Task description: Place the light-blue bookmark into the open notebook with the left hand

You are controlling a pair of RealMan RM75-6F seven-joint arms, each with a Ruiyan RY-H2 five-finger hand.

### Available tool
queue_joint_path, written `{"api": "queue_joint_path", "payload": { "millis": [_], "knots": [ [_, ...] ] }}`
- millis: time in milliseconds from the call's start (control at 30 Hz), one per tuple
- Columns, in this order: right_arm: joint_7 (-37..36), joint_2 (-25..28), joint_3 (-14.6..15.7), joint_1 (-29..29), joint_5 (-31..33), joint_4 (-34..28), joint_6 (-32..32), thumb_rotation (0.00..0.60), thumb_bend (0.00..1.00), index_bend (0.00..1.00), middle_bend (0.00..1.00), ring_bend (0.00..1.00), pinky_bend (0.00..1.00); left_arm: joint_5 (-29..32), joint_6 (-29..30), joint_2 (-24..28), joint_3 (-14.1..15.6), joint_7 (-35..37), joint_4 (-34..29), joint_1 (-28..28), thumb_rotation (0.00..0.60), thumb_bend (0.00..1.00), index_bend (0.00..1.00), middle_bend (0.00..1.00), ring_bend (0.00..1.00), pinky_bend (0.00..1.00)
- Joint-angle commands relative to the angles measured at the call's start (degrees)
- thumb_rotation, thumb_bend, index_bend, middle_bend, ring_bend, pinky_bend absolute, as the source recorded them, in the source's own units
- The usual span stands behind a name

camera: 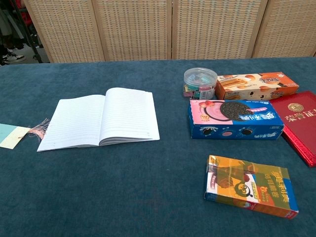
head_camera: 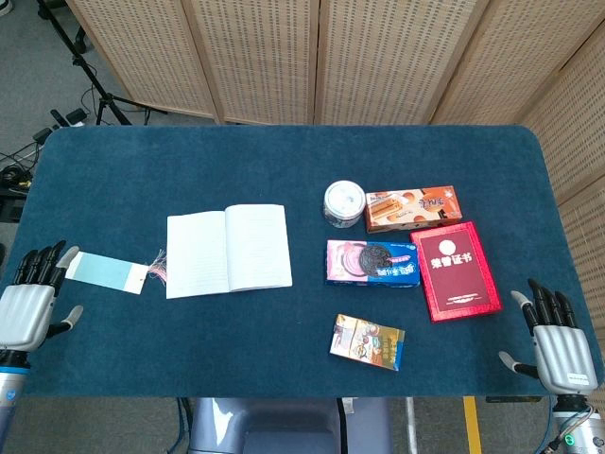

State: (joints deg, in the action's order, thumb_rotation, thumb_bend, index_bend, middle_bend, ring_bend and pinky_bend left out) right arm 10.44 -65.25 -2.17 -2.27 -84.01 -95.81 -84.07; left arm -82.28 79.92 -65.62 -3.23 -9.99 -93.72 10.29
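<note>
Bookmark (head_camera: 104, 270) flat on table (head_camera: 284, 161) left of open notebook (head_camera: 228, 250), left hand (head_camera: 26, 301) beside it, fingers spread, empty, right hand (head_camera: 557, 342) likewise

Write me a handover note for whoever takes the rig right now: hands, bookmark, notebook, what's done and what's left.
Left hand: open, holding nothing, at the table's near-left edge, fingertips just short of the bookmark.
Right hand: open, idle at the near-right edge.
Light-blue paper bookmark with pink tassel: flat on the blue cloth, tassel end toward the notebook.
Open white lined notebook: lying flat, pages bare.
Done: nothing; the bookmark is not yet picked up.
Left: grasp the bookmark with the left hand, carry it right, lay it on the open pages.
</note>
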Motion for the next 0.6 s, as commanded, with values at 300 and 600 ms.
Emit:
{"api": "queue_joint_path", "payload": {
  "millis": [300, 600],
  "knots": [
    [-0.49, 0.17, -0.15, -0.01, 0.10, 0.11, 0.01, 0.600, 0.10, 0.12, 0.00, 0.00, 0.00, -0.26, 0.33, 0.17, -0.19, 0.95, -0.14, 0.01, 0.600, 0.27, 0.00, 0.00, 0.00, 0.00],
    [-0.40, 0.14, -0.32, 0.06, 0.42, 0.10, -0.11, 0.600, 0.10, 0.12, 0.00, 0.00, 0.00, -1.56, -0.88, 0.52, -0.93, 1.66, 1.63, 1.78, 0.600, 0.26, 0.10, 0.00, 0.00, 0.00]
  ]
}}
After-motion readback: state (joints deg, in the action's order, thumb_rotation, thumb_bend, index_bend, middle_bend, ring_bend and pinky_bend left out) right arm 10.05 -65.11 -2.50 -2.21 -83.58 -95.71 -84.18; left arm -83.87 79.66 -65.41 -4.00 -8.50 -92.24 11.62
